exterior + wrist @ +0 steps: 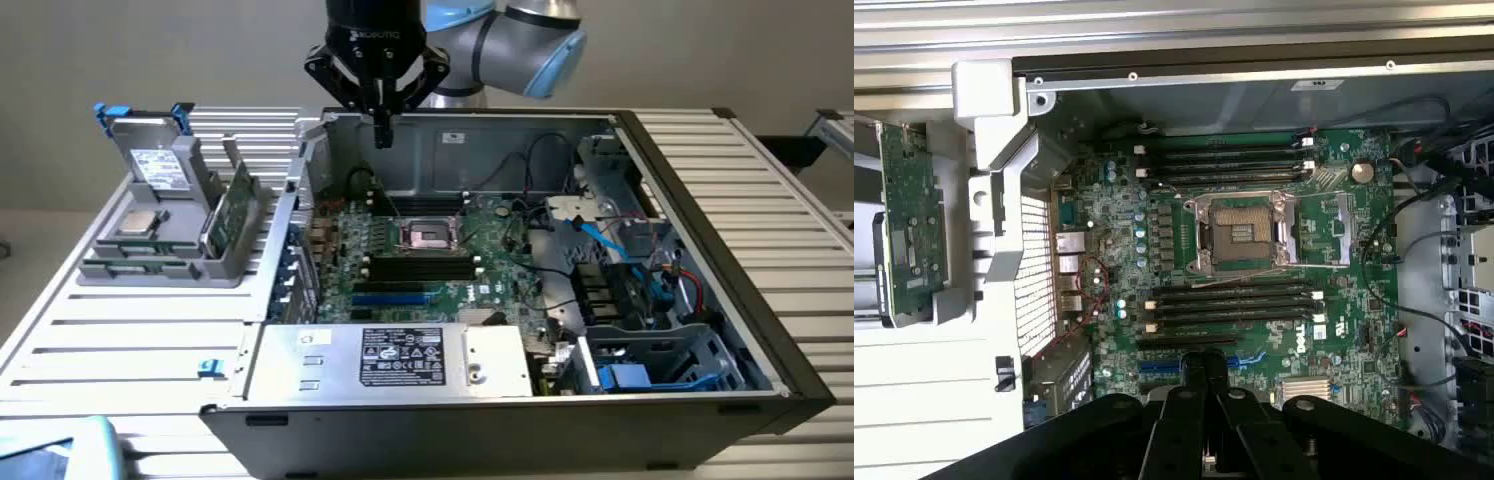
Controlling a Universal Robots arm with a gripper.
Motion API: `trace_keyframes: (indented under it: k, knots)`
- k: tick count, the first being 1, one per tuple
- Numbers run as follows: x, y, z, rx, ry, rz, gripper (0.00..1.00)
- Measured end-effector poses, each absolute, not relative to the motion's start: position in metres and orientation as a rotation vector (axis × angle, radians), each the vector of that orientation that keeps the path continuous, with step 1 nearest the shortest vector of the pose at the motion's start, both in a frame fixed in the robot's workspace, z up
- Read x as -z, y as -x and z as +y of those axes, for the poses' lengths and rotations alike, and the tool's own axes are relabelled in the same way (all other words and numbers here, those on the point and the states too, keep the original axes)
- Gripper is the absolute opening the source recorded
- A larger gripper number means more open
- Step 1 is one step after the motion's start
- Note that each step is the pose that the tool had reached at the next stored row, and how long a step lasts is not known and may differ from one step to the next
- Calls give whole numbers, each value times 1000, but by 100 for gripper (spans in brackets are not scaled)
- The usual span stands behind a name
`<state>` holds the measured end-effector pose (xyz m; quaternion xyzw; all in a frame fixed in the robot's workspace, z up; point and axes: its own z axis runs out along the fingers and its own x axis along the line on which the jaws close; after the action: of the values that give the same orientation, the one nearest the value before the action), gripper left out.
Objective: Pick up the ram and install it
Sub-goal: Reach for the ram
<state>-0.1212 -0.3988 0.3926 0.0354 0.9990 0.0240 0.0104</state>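
The ram [231,212] is a long, narrow dark-green circuit-board stick dotted with small dark chips. I take it to be the low, narrow stick in the near slots of a grey plastic parts tray [147,268]. It sits in the tray's near part, toward the exterior camera. A silver boxed drive [160,165] and a silver square processor chip [140,222] share the tray, farther from that camera.

The tray rests on a white slatted metal table [120,330], toward its far corner on the exterior view's left, just beside the case's side wall.

My gripper [383,135] hangs above the case's far edge, over the green motherboard [507,270]. My two black fingers are pressed together with nothing between them.

From my fingers, the ram lies toward the exterior view's left, outside the case and beyond its side wall, near but well apart from my tips. Its long axis runs left to right, across the tray's near part. That is about parallel to the black memory slots [424,265], which run across the motherboard. Whether any slot is already filled, I cannot tell.
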Motion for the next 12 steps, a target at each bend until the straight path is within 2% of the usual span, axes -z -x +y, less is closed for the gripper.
trace_keyframes:
  k: [12]
  knots:
    - [-393, 121, -399, -75, -110, 3118, 11]
